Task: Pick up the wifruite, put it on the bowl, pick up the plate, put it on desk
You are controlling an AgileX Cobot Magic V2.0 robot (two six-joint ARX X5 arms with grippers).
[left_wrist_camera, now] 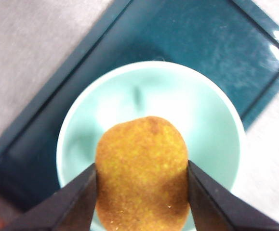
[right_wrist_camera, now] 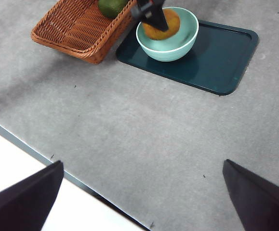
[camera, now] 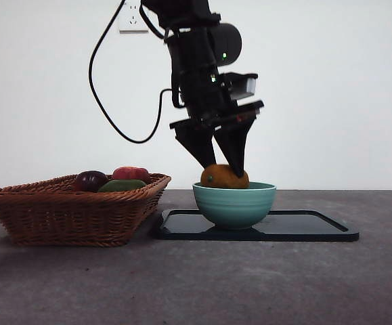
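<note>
The working arm (camera: 202, 64), upper centre of the front view, is glossy black and blocky, with a rounded joint housing carrying a small green light. A black cable (camera: 107, 101) loops from it at the upper left. A grey-faced camera box sits above the left gripper (camera: 224, 162), whose two jaws are flat black tapering wedges. The right gripper (right_wrist_camera: 144, 202) has matching matte black pointed jaws.
</note>
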